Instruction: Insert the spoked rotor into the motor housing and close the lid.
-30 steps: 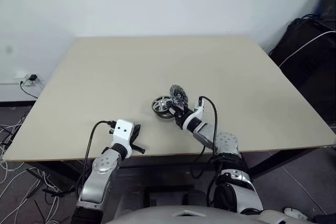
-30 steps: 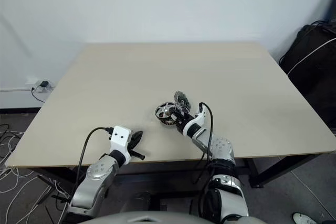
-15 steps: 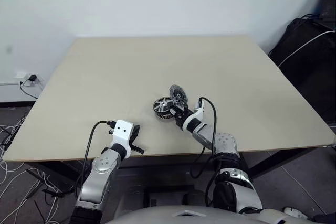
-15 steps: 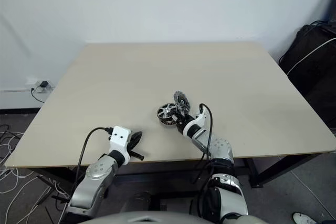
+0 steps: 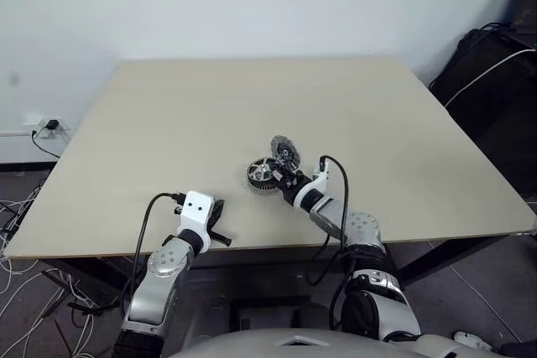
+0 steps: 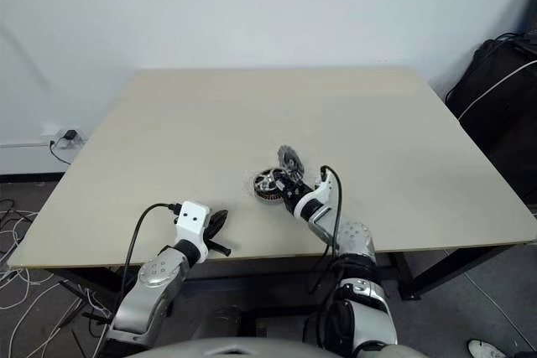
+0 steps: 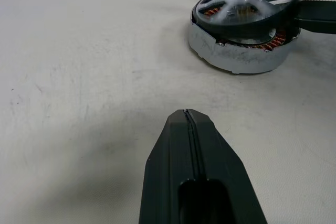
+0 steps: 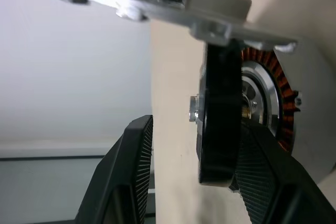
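The motor housing (image 7: 239, 51) is a round, shallow metal cup w/ copper-brown windings, sitting near the middle of the smooth tan surface (image 5: 168, 123). The shiny spoked rotor (image 7: 247, 4) sits in its top, tipped a bit (not flat yet). The ribbed silver lid (image 5: 284, 151) stands on edge just behind. The right hand (image 5: 284, 176) is partly open, black ridged fingers (image 8: 123, 177) on both sides of the rotor's dark rim. The left hand (image 7: 188, 116) is closed tight, holding nothing, well apart from the housing.
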`<action>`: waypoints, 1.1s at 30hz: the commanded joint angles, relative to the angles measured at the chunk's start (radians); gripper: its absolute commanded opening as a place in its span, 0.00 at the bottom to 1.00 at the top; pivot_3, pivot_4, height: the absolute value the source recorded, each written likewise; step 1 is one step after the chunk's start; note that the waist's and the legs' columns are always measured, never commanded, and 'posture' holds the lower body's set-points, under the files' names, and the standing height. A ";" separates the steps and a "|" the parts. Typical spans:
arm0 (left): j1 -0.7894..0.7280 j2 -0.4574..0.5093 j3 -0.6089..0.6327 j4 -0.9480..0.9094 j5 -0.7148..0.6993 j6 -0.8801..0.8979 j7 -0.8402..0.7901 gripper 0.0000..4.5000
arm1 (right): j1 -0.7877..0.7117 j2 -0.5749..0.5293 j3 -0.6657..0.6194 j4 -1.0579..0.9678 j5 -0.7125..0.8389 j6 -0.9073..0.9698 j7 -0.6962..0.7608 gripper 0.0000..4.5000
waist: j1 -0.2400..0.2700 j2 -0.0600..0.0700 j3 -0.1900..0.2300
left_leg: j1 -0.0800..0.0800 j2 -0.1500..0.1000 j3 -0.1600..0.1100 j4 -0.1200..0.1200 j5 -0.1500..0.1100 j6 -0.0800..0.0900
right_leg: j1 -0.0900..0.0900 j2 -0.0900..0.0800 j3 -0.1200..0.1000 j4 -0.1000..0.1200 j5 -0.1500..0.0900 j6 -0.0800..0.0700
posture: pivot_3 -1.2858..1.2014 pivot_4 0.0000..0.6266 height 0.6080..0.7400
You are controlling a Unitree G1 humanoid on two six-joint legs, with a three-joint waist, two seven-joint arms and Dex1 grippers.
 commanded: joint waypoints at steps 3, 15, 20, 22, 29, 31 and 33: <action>-0.018 -0.008 -0.005 -0.039 -0.003 -0.007 -0.001 0.00 | 0.018 -0.013 -0.004 -0.090 0.011 0.026 -0.012 0.52 | 0.001 0.000 0.000 | 0.000 0.000 0.000 0.000 0.000 0.000 | 0.000 0.000 0.000 0.000 0.000 0.000 | 0.52 0.00 1.00; -0.022 -0.010 -0.004 -0.033 -0.003 -0.014 -0.003 0.00 | 0.102 -0.058 0.001 -0.269 0.040 0.116 -0.057 0.52 | 0.002 0.000 0.000 | 0.000 0.000 0.000 0.001 0.000 0.000 | 0.000 -0.001 0.000 0.000 0.000 0.000 | 0.52 0.00 1.00; -0.025 -0.009 -0.003 -0.030 -0.004 -0.015 -0.005 0.00 | 0.150 -0.085 0.111 -0.444 0.009 0.191 -0.047 0.39 | 0.001 0.001 0.000 | 0.000 0.001 0.000 0.001 0.000 0.000 | 0.000 -0.002 0.000 0.000 0.000 0.000 | 0.52 0.00 1.00; -0.028 -0.010 -0.005 -0.027 -0.004 -0.015 -0.006 0.00 | 0.156 -0.104 0.194 -0.511 -0.050 0.170 -0.029 0.24 | -0.001 0.001 0.000 | 0.000 0.001 0.000 0.001 0.000 0.000 | 0.000 -0.002 0.001 0.000 0.000 0.000 | 0.52 0.00 1.00; -0.031 -0.011 -0.007 -0.027 -0.004 -0.015 -0.008 0.00 | 0.099 -0.165 0.530 -0.552 -0.423 -0.069 -0.019 0.00 | -0.001 0.001 -0.001 | 0.000 0.000 0.000 0.002 0.000 0.000 | 0.000 0.000 0.000 0.001 0.000 0.000 | 0.52 0.00 1.00; -0.029 -0.011 -0.005 -0.028 -0.004 -0.016 -0.007 0.00 | 0.076 -0.157 0.579 -0.526 -0.492 -0.127 -0.020 0.00 | 0.000 0.000 0.000 | 0.000 0.000 0.000 0.002 0.000 0.000 | 0.000 0.001 0.000 0.001 0.000 0.000 | 0.52 0.00 1.00; -0.026 -0.011 -0.003 -0.031 -0.004 -0.016 -0.004 0.00 | 0.043 -0.149 0.629 -0.477 -0.578 -0.198 -0.028 0.00 | 0.000 0.000 0.000 | 0.000 0.000 0.000 0.003 0.000 0.000 | 0.000 0.001 0.000 0.001 0.000 0.000 | 0.52 0.00 1.00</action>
